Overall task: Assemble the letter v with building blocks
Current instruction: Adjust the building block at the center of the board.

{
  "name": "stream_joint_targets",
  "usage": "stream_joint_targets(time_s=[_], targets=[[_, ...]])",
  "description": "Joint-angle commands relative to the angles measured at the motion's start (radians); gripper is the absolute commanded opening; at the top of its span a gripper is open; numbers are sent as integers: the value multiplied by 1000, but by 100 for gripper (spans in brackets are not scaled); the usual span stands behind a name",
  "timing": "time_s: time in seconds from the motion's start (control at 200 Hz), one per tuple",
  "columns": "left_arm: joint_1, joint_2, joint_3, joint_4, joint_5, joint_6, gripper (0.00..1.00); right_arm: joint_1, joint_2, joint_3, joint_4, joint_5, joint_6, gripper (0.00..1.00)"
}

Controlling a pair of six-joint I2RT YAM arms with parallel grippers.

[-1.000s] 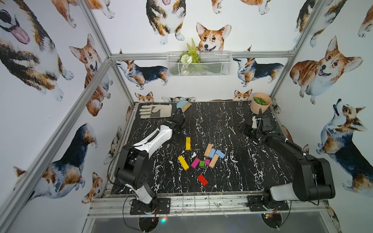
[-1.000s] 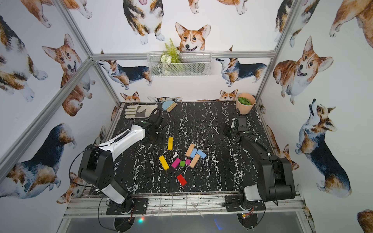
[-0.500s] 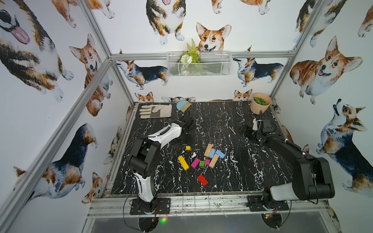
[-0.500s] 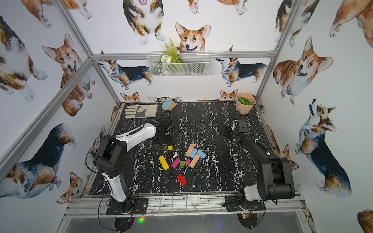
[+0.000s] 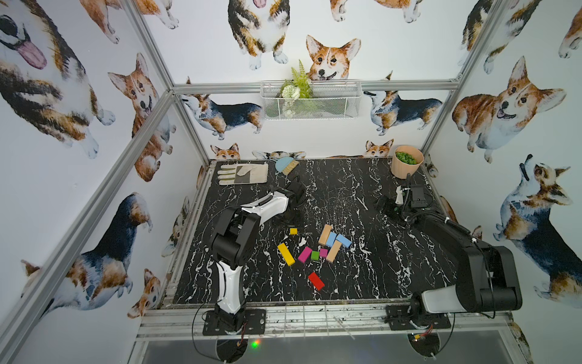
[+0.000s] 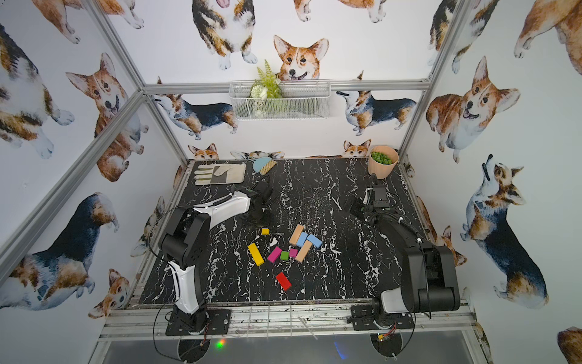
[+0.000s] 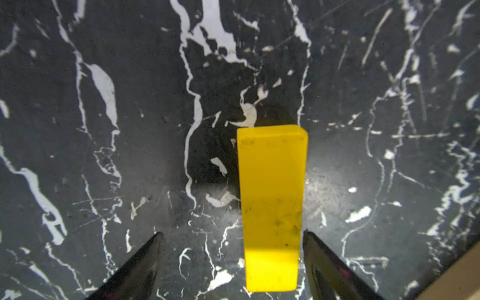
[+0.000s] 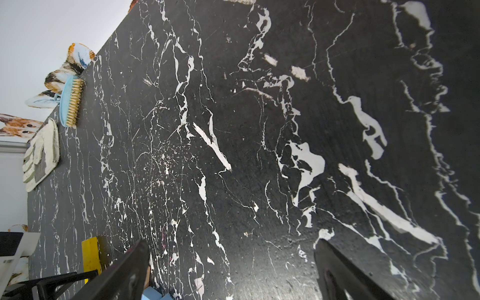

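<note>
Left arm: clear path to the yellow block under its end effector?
Likely yes. The left end effector hangs open over the yellow block, fingers either side, nothing else between.

A green stub (image 5: 315,255) sits in the middle of a loose cluster. All ten pieces are small wooden blocks lying flat, none stacked.

- Just left of the green stub is a slanted magenta bar (image 5: 305,254).
- Further left, set apart, is a yellow bar (image 5: 286,254), slanted the opposite way.
- Just right of the stub is a magenta stub (image 5: 323,252), then a leaning tan bar (image 5: 333,251).
- Behind and right of the stub, packed side by side, are a second tan bar (image 5: 325,234), a left blue block (image 5: 331,239) and a right blue block (image 5: 343,240).
- In front of the stub, alone, is a red bar (image 5: 316,280).
- Behind and left of the stub, apart, only the end of a far yellow bar (image 5: 293,231) shows in both top views. The left wrist view shows it whole.
</note>
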Motion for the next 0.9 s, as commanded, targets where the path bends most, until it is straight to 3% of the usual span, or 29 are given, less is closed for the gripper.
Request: stream_joint_targets(time_s=[0.0, 0.115, 0.305, 0.39, 0.48, 0.546, 0.711, 0.896], targets=[[-1, 13, 10, 9, -8, -27, 84, -3, 2, 0, 12, -4, 1, 100], [-1, 29, 13, 17, -6, -34, 80, -4, 5, -1, 13, -5, 0, 100], [-1, 43, 14, 32, 0, -39, 65, -4, 9, -1, 15, -10, -2, 100], [-1, 50, 17, 37, 1, -41, 50, -4, 13, -1, 16, -10, -2, 100], [0, 54, 20, 38, 0, -45, 27, -4, 14, 0, 14, -13, -3, 100], [0, 54, 22, 37, -3, -46, 18, -4, 14, 0, 15, -13, -3, 100], [3, 46, 11, 37, -29, -69, 7, -4, 16, -1, 19, -21, -3, 100], [52, -10, -63, 81, -43, -137, 3, -4, 23, 0, 23, -40, -4, 100]])
